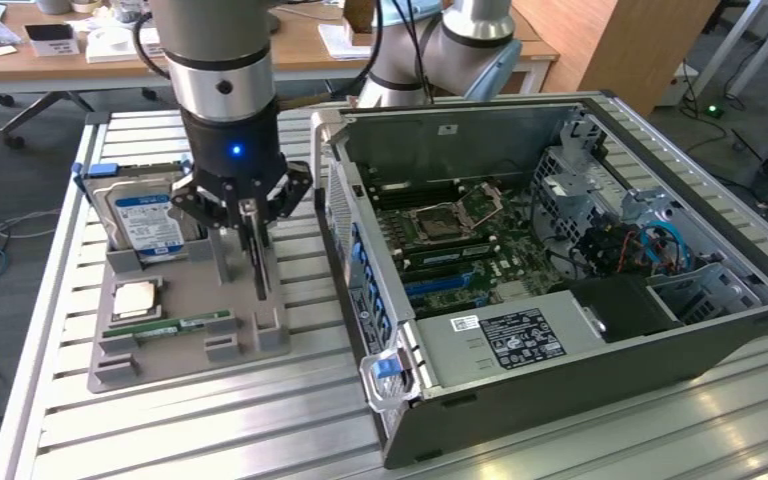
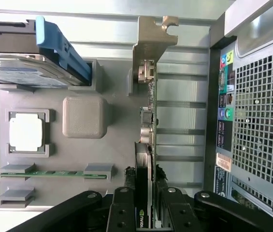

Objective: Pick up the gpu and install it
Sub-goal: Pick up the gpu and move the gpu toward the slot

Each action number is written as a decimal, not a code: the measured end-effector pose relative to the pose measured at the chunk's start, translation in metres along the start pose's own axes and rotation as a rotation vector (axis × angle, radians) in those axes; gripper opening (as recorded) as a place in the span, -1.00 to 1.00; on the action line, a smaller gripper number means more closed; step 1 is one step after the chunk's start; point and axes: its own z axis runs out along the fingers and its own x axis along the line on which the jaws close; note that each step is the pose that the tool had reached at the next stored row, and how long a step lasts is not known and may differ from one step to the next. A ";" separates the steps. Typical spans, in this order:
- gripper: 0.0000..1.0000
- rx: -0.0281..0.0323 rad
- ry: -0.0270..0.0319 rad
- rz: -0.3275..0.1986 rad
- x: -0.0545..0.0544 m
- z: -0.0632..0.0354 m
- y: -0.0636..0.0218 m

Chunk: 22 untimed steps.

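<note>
The gpu [image 1: 261, 272] is a thin dark card held on edge above the grey holder tray [image 1: 184, 365], at the side nearest the computer case. In the wrist view the gpu [image 2: 146, 121] runs lengthwise, with its pale metal bracket [image 2: 150, 43] at the far end. My gripper [image 1: 253, 222] hangs straight above the card. Its black fingers [image 2: 128, 181] press against both faces of the card's near end, so my gripper [image 2: 145, 180] is shut on the gpu. The card's lower edge looks clear of the tray.
The open computer case [image 1: 704, 330] lies at the exterior view's right, motherboard [image 1: 471, 250] exposed; its rear panel [image 2: 262, 121] is close beside the card. The tray holds a silver hard drive [image 1: 144, 215], a CPU [image 1: 137, 298] and a green RAM stick [image 1: 187, 325].
</note>
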 end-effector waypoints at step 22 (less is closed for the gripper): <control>-0.47 0.0001 -0.0008 0.000 -0.002 -0.0733 0.0037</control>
